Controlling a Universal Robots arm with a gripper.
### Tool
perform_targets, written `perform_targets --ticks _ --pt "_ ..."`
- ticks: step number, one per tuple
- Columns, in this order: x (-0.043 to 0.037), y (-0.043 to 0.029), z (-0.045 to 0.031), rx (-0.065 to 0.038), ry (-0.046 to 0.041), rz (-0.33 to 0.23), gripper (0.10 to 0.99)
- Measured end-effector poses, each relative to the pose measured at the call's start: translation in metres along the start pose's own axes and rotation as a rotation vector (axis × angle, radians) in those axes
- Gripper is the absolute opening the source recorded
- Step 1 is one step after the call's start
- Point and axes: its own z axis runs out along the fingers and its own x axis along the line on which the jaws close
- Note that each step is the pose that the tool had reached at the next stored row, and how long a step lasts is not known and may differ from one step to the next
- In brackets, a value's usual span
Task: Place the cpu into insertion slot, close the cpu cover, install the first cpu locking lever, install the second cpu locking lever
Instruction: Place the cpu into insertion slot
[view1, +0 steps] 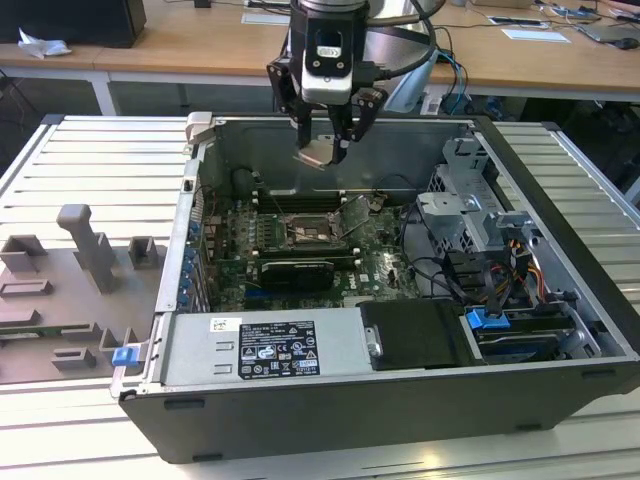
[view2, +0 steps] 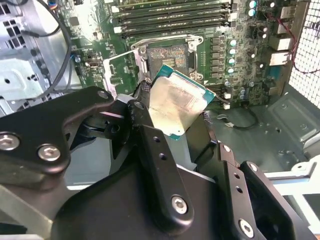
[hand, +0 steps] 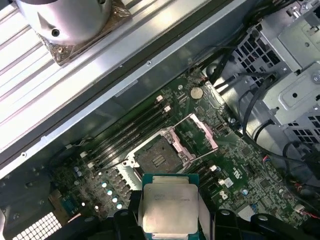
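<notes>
Exterior view: end effector (view1: 324, 143) grips cpu (view1: 314, 157)

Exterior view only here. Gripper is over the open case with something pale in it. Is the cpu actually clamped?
Observer: Yes. In the second wrist view the gripper pinches the cpu by opposite edges, tilted, metal face showing.
Operator: Insertion slot empty?
Observer: In the first wrist view the insertion slot is bare, with nothing seated in it.
Operator: Cover?
Observer: The cpu cover stands open, hinged up beside the slot.
</notes>
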Motion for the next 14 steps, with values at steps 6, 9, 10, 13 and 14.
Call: perform_targets --ticks 6,9,10,13,14 --pt "-0.0002 0.0000 0.0025 0.004 -0.0094 0.087 0.533" --pt "-0.0002 -0.0001 0.0041 0.003 -0.0143 0.154 0.533" --pt "-0.0002 -0.0002 0.0045 0.003 -0.0154 0.171 0.533" --pt "-0.0002 -0.0003 0.0058 0.003 -0.0189 0.215 0.533" --pt "-0.0002 -0.0003 0.0063 0.002 -0.0201 0.232 0.533"
